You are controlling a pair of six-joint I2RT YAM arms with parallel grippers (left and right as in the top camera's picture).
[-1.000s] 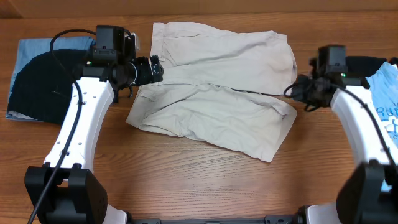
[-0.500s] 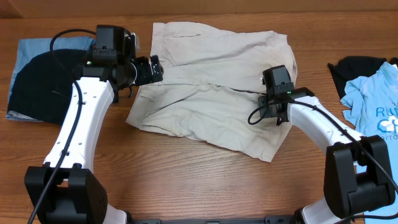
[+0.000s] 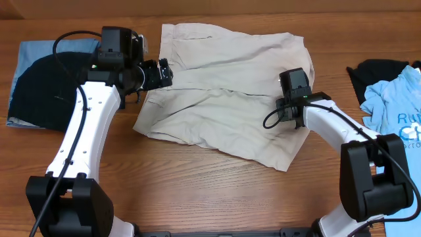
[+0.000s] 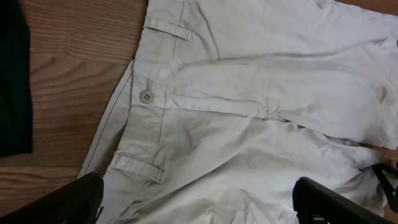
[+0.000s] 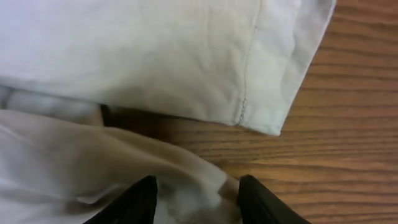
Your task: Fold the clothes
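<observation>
The pale beige shorts (image 3: 230, 72) lie spread across the table's middle, waistband to the left and both legs running right. My left gripper (image 3: 164, 72) hovers over the buttoned waistband (image 4: 146, 96), open wide (image 4: 199, 208), with nothing gripped. Over the leg ends on the right is my right gripper (image 3: 293, 117). In its wrist view the jaws (image 5: 196, 205) stand partly apart, with the rumpled corner of the near leg (image 5: 186, 180) bulging between the fingers. The far leg's hem (image 5: 249, 106) lies flat just beyond.
A black knit garment (image 3: 39, 85) lies on a light blue cloth at the left edge; it also shows beside the waistband (image 4: 12, 74). A light blue T-shirt (image 3: 398, 108) and a dark garment (image 3: 375, 69) lie at the far right. Bare wood runs along the front.
My right arm swung left from the table's right side to the leg hems, and its jaws widened. The left arm and the shorts have not moved.
</observation>
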